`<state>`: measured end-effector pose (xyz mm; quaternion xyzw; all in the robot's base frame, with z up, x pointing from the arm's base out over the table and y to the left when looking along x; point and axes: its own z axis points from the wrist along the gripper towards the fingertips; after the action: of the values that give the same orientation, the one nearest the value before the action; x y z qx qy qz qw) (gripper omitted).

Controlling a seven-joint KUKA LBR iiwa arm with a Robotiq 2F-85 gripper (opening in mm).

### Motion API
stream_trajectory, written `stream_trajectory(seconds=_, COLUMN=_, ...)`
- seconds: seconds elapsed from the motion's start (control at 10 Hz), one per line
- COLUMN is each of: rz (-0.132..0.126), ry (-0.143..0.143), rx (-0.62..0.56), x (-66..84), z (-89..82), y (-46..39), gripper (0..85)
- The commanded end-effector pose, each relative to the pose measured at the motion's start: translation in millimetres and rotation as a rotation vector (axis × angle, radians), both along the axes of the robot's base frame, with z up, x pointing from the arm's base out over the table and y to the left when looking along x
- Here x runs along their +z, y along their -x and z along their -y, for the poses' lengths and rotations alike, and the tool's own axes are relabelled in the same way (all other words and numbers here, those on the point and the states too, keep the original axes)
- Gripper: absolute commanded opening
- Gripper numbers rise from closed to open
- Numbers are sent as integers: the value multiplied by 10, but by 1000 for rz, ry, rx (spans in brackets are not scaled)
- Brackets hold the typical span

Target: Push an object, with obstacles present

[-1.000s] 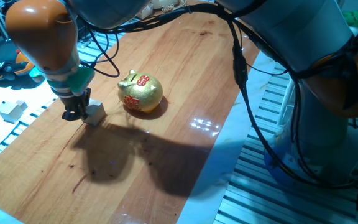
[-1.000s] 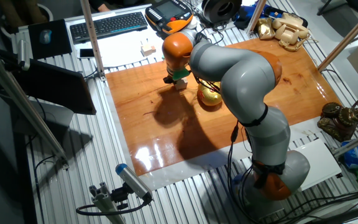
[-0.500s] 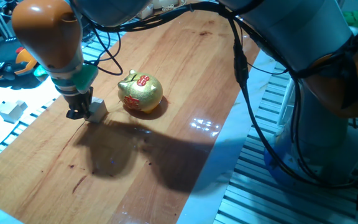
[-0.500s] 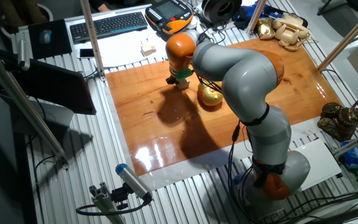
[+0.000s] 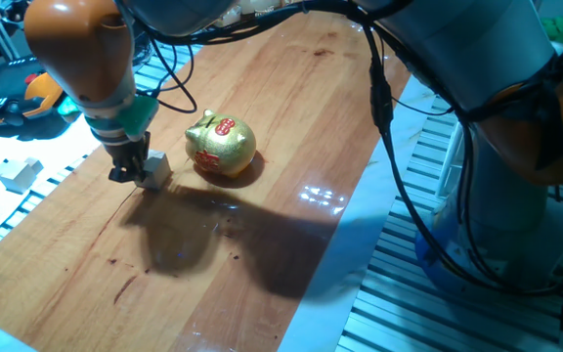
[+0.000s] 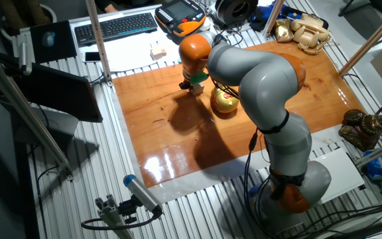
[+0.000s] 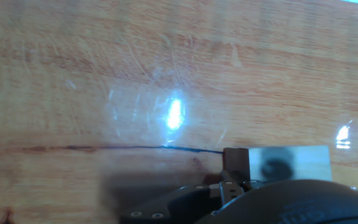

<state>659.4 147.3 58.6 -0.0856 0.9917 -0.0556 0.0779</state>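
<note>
The small pale beige cube [image 5: 155, 168] sits on the wooden table [image 5: 291, 108], just left of the golden piggy bank [image 5: 221, 147], with a gap between them. My gripper [image 5: 128, 174] stands low at the table and touches the cube's left side, its dark fingers together and holding nothing. In the other fixed view the gripper [image 6: 190, 85] is beside the cube [image 6: 197, 89], with the pig [image 6: 225, 101] to the right. In the hand view the cube [image 7: 288, 163] lies right of my fingertip [image 7: 235, 163].
A whiter block [image 5: 16, 173] lies off the table on the slatted surface at the left. A keyboard [image 6: 115, 26] and a pendant [image 6: 181, 13] lie behind the table. A golden telephone [image 6: 302, 30] stands at the far corner. The arm's shadow covers the table's middle.
My gripper has moved a little to the right toward the pig, pushing the cube with it. The pig has not moved.
</note>
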Motion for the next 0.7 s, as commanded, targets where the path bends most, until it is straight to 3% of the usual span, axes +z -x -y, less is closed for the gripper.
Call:
stream_trajectory(seconds=0.0, rz=1, ry=2, rx=1, x=-7, z=8, y=1, gripper=0)
stream_trajectory(seconds=0.6, rz=-3, ry=8, rx=17, x=25, z=123, y=-52, gripper=0)
